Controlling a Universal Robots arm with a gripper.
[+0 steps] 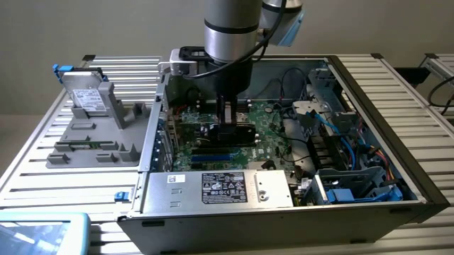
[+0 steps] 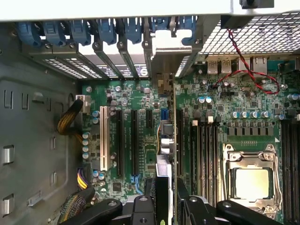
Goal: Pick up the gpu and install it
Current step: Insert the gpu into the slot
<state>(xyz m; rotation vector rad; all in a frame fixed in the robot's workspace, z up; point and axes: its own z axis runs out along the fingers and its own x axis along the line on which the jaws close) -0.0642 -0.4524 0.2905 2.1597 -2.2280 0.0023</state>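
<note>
Where the exterior view looks into the open PC case point(image 1: 401, 164), the gripper point(image 1: 230, 121) hangs over the motherboard point(image 1: 266, 135) near case centre, with the gpu point(image 1: 230, 137) a dark block beneath it. Wrist view: gripper point(image 2: 165, 206) closed narrow on the gpu point(image 2: 165, 140), seen edge-on. Thin green board, upright, silver end bracket toward the rear slot covers point(image 2: 101, 51). Stands among black expansion slots; can't tell if seated.
</note>
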